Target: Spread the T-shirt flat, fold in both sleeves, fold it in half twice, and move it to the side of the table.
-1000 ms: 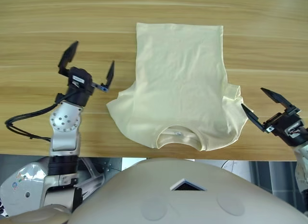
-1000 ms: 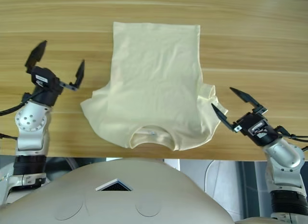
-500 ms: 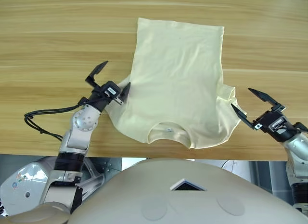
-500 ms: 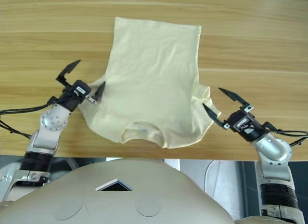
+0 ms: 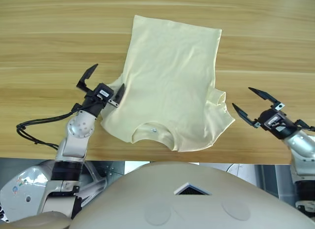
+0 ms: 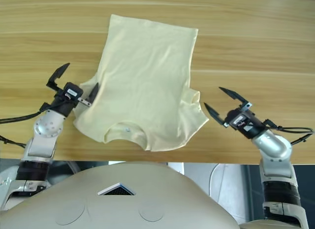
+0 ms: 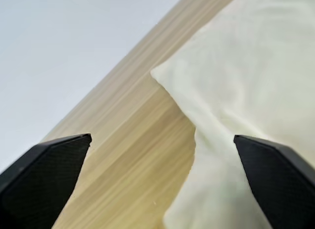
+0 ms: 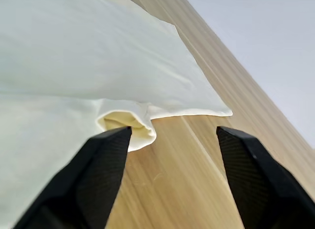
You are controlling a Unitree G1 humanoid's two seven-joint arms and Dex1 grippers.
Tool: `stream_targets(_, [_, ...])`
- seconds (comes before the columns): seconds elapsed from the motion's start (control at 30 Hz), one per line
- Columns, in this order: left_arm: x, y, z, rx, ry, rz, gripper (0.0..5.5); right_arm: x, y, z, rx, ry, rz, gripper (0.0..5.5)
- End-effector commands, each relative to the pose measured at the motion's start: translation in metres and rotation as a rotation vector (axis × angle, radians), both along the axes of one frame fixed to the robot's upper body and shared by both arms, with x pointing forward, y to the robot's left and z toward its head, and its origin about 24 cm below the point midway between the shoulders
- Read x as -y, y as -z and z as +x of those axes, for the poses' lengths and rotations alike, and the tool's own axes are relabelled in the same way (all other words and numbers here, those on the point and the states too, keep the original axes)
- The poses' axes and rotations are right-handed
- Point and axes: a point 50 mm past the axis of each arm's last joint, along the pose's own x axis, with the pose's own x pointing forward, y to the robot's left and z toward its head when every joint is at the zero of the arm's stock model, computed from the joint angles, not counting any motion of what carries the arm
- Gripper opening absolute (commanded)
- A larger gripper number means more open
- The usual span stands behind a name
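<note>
On the wooden table (image 5: pixel 49 42), the pale yellow cotton T-shirt (image 5: pixel 170 86) is judged soft, limp; pinch its sleeve hems. Your left hand (image 5: pixel 104 83) and right hand (image 5: pixel 241 97): spread wide, empty.

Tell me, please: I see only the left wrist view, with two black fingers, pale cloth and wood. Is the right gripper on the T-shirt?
Observer: No. The right gripper is open, close beside the T-shirt, and seems not to touch it.
Operator: How does the sleeve lie on that side?
Observer: The right sleeve is bunched up, not flat.
Operator: And where is the collar?
Observer: The collar faces the robot, near the front edge of the table.
</note>
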Motion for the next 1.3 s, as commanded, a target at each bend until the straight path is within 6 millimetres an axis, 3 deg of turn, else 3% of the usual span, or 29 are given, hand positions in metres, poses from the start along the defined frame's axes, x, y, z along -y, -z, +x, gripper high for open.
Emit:
stream_targets(0.03, [-0.001,-0.018,0.001,0.091,-0.052,-0.036,5.36,-0.028,0.002,0.022,0.067,-0.036,-0.017,3.18])
stream_targets(0.17, [0.0,-0.036,0.003,0.18,-0.073,-0.062,5.36,-0.062,0.003,0.035,0.108,-0.125,0.011,3.18])
stream_targets(0.3, [-0.004,-0.04,0.004,0.208,-0.097,-0.051,5.36,-0.071,-0.003,0.044,0.141,-0.14,0.022,3.18])
stream_targets(0.4, [-0.009,-0.037,0.007,0.204,-0.141,-0.045,5.36,-0.076,0.008,0.051,0.102,-0.135,-0.009,3.18])
stream_targets(0.63, [-0.037,0.005,0.004,0.032,-0.222,0.213,5.36,-0.027,0.011,0.062,0.115,0.075,-0.111,3.18])
stream_targets(0.93, [-0.042,0.005,0.002,0.045,-0.271,0.233,5.36,0.001,0.035,0.042,0.031,0.179,-0.17,3.18])
stream_targets(1.0, [-0.041,0.005,0.003,0.045,-0.271,0.229,5.36,0.0,0.032,0.039,0.049,0.164,-0.16,3.18])
stream_targets(1.17, [-0.041,0.005,0.001,0.049,-0.277,0.23,5.36,0.002,0.0,0.033,0.178,0.187,-0.114,3.18])
stream_targets(1.3, [-0.035,0.005,-0.002,0.054,-0.269,0.21,5.36,-0.026,-0.022,0.023,0.228,0.079,-0.02,3.18])
